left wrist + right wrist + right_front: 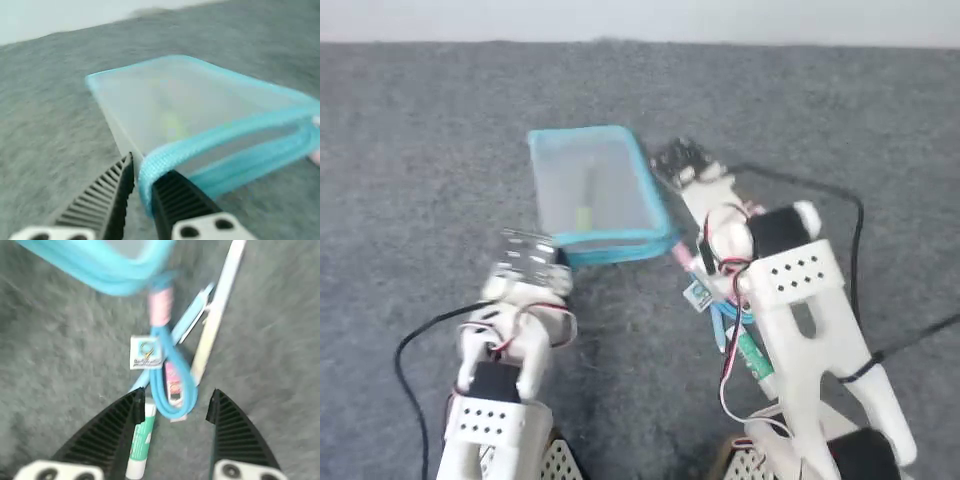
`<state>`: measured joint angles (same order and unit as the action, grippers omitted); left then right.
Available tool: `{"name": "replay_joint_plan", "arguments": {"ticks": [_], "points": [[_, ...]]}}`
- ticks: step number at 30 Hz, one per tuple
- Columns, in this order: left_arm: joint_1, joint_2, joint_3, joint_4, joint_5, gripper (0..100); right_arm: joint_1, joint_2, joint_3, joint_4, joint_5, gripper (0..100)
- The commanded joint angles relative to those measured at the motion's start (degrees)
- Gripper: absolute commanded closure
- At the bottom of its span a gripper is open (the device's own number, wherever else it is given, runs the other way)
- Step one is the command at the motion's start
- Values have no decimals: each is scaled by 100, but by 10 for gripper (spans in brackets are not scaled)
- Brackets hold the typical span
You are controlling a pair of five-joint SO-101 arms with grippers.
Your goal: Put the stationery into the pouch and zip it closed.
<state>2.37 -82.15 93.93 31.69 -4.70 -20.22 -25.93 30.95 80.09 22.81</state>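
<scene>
Pouch [595,190], translucent with blue zip trim, lies on the grey surface [420,140] in the high view. Its mouth is turned toward the two arms, and a green item [585,217] shows through its wall. The left arm [515,330] meets one near corner of the pouch. The right arm [790,290] stands over a cluster of pens [738,345] just beside the other near corner, with a small tag [698,295] among them.

In the left wrist view, the left end effector [144,170] is clenched on the blue trim at the corner of the pouch's mouth, the band pinched between its ribbed fingers [175,192]. The mouth gapes open, and the green item is a blur inside.

In the right wrist view, the right end effector [175,395] is part open, its fingers held apart over a blue loop [172,377] that runs from a pink zip pull [161,302]. A white pen [217,315], a blue pen [192,322] and a green-and-white stick [141,440] lie on the surface outside the pouch
</scene>
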Motion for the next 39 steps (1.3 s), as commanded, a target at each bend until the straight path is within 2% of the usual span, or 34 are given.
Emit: {"name": "replay_joint_plan", "arguments": {"ticks": [1,3,5,7,8,12,21,26,35,39], "points": [[-782,-70,-541,-123,220,988,418,-312,862,-708,114,794],[-1257,-62,-576,-281,624,988,585,-312,1055,-892,114,794],[-958,-53,-549,-185,580,988,637,-312,1134,-989,114,794],[-448,-79,-488,-18,229,988,637,-312,1178,-998,114,794],[-457,-97,-488,-26,123,988,637,-312,1204,-998,114,794],[-1064,-62,-479,-343,422,988,646,-312,1433,-1015,114,794],[-1424,-97,-479,-563,422,988,646,-312,2066,-1701,105,795],[-1459,-97,-479,-563,422,988,681,-303,2215,-1754,114,797],[-1442,-97,-479,-563,422,988,681,-48,923,-1596,70,798],[-1424,-97,-470,-563,422,988,681,629,782,-2070,105,823]]}}
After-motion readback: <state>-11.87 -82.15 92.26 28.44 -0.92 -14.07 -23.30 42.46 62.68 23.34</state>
